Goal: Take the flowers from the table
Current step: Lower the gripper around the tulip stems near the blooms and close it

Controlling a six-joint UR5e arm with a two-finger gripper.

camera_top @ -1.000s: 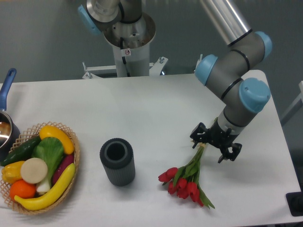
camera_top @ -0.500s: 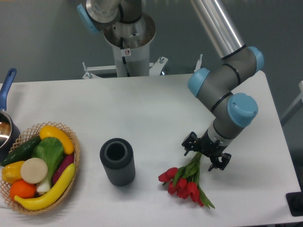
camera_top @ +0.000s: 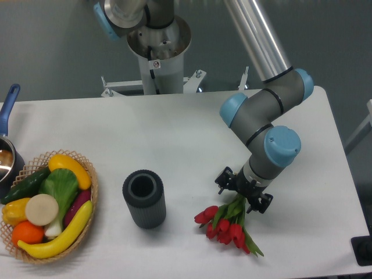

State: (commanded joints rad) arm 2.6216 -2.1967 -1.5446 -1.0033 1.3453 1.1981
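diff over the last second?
The gripper slid left and toward the camera along the stems, now sitting over the flowers' leaves, jaws spread either side. No grasp visible yet. Flowers, dark cylinder and vegetable basket haven't moved.

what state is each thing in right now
flowers: lying flat on the table, not lifted
gripper: low over the stems, jaws spread
dark cylinder: upright, open top
basket: full of fruit and vegetables
pot: at the left edge, mostly cut off

The pincer (camera_top: 243, 192) has slid left along the stems toward the flowers' (camera_top: 228, 224) red heads.
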